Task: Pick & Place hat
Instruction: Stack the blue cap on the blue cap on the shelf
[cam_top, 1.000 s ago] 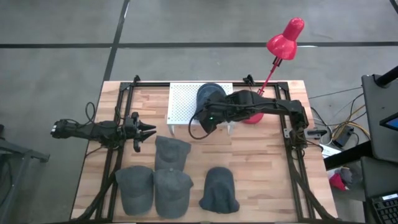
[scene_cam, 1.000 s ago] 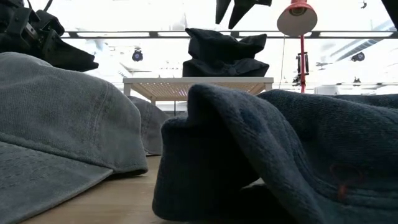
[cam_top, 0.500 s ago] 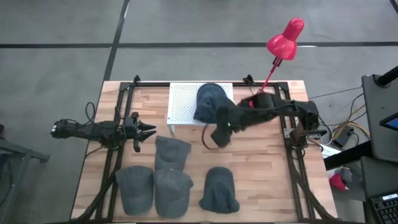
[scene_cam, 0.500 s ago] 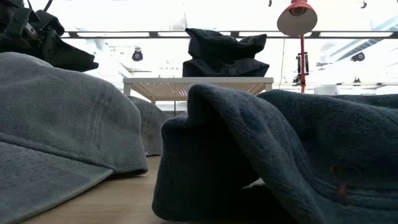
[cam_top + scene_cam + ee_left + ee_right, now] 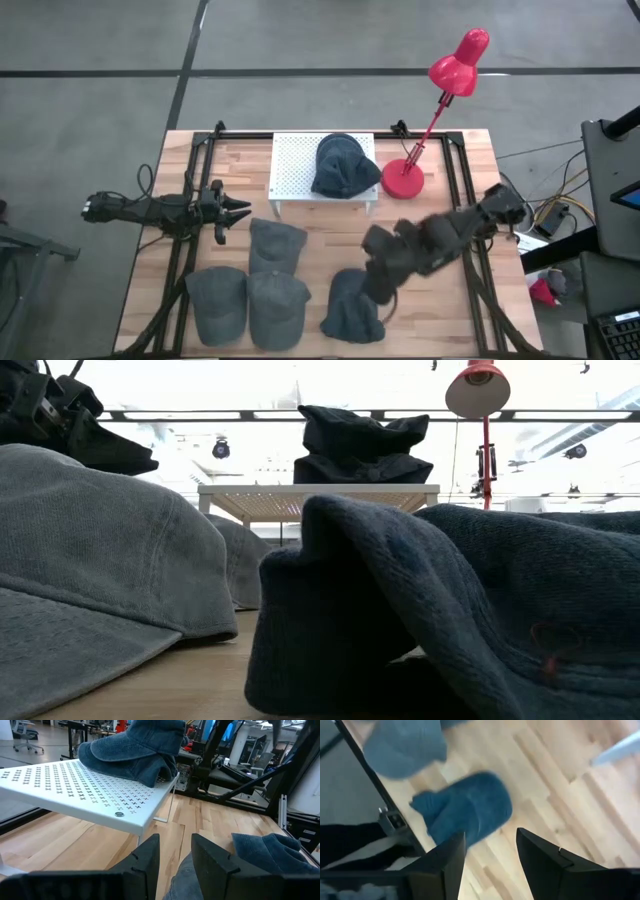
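Observation:
A dark blue hat point(image 5: 345, 167) point(image 5: 355, 445) point(image 5: 135, 750) lies on the white perforated stand point(image 5: 295, 165) at the table's far side. A dark blue beanie point(image 5: 350, 308) point(image 5: 470, 812) lies on the wood near the front edge. My right gripper point(image 5: 374, 288) point(image 5: 487, 865) hovers above it, open, pointing steeply down and holding nothing. Three grey caps point(image 5: 277, 243) point(image 5: 218, 303) point(image 5: 277, 308) lie left of the beanie. My left gripper point(image 5: 236, 210) point(image 5: 175, 857) waits at the table's left, level and open, with nothing between its fingers.
A red desk lamp point(image 5: 405, 180) stands right of the stand, its head point(image 5: 478, 390) raised high. Black frame rails point(image 5: 470, 270) run along the table's left and right sides. Bare wood lies between the stand and the caps.
My right gripper has swung away from the white stand toward the table's near edge and somewhat to the right, turning as it went, and now hangs over the beanie. The dark blue hat has stayed on the stand.

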Controlling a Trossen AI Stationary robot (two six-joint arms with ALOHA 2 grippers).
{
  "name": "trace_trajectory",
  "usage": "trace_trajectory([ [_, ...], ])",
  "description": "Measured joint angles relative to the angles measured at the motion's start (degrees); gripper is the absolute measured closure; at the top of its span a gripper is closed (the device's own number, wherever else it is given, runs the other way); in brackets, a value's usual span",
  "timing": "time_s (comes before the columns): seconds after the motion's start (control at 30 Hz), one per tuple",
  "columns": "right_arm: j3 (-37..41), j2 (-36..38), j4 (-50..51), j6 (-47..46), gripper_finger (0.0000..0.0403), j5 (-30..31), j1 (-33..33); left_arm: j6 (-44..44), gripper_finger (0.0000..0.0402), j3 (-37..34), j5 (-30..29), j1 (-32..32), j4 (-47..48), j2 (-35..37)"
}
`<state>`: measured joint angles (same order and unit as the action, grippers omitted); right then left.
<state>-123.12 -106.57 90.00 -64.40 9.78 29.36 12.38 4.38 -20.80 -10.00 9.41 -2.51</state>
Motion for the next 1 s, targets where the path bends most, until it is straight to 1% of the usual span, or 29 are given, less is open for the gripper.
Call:
trace_trajectory([
  [0.1, 3.55, -0.1, -1.46, -2.43, 0.0215, -0.06, 3.2, -0.04, 0.0287, 0.0, -0.01, 0.0, 0.02, -0.01],
  [0.27, 10.41, -0.1, -7.88, -4.33, 0.0187, -1.34, 6.83, -0.04, 0.0287, 0.0, 0.0, 0.0, 0.02, 0.01],
  [0.43, 17.54, -0.17, -16.06, -5.73, 0.0149, -1.53, 8.46, -0.04, 0.0287, 0.0, 0.0, 0.0, 0.02, -0.02],
  [0.63, 24.54, -0.14, -23.99, -5.72, 0.0114, -3.61, 8.52, -0.02, 0.0287, 0.0, 0.24, 0.0, 0.02, -0.02],
  [0.8, 29.04, -0.14, -31.1, -5.8, 0.0103, -4.28, 8.5, -0.02, 0.0287, 0.0, 0.25, 0.0, 0.02, -0.01],
  [1.0, 34.58, -0.11, -36.56, -9.34, 0.011, -4.64, 8.5, 0.0, 0.0287, 0.0, 0.39, 0.0, 0.02, -0.02],
])
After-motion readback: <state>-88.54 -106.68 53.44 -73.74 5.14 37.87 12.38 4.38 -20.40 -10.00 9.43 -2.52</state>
